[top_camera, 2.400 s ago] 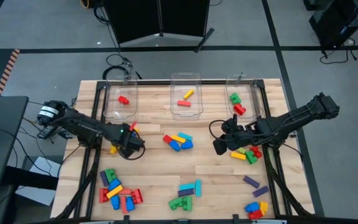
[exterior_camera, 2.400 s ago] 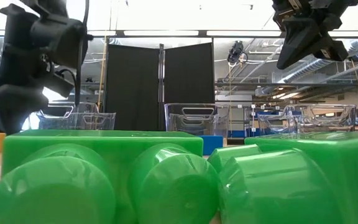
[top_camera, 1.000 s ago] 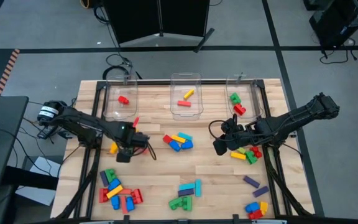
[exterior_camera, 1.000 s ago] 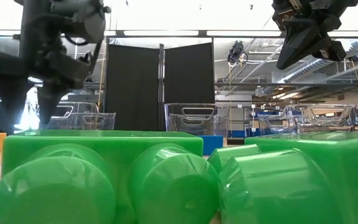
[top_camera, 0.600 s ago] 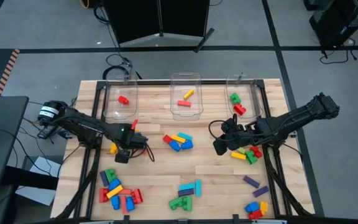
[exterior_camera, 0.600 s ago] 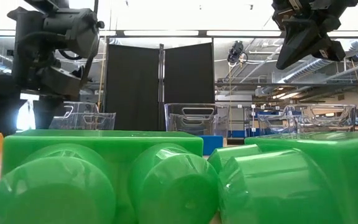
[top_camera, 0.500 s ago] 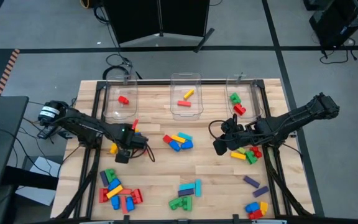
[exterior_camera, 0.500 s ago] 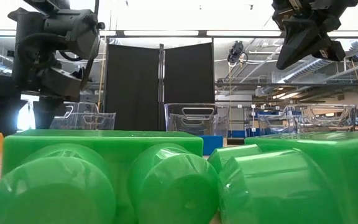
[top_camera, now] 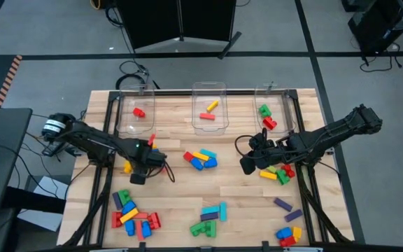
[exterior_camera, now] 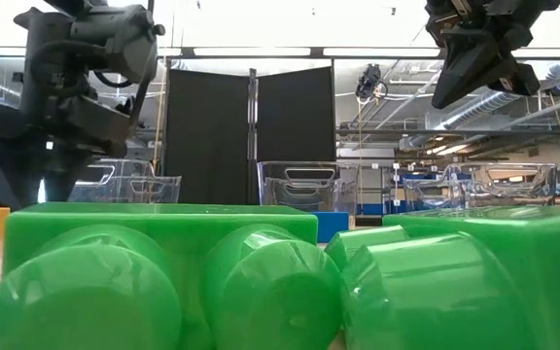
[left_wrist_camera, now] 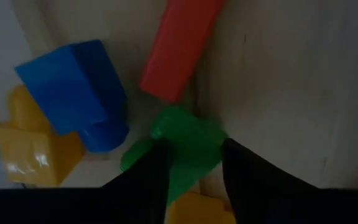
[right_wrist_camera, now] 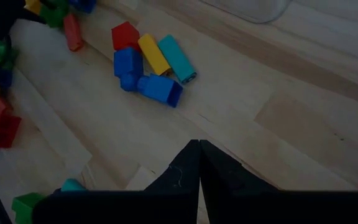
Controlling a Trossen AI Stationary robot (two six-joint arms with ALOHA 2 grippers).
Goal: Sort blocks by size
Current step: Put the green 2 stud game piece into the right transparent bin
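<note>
Reaching across the worktop (top_camera: 243, 192) from its left edge, the left arm bends its wrist down so the left end effector (left_wrist_camera: 194, 165) points at a cluster of blocks, its fingers (left_wrist_camera: 146, 177) set either side of a green block (left_wrist_camera: 185, 146), beside a red block (left_wrist_camera: 179, 46), a blue block (left_wrist_camera: 79, 93) and a yellow one (left_wrist_camera: 30, 152). Whether it grips cannot be told. The right end effector (right_wrist_camera: 199, 163), fingers together, hangs above the worktop's right side, holding nothing.
</note>
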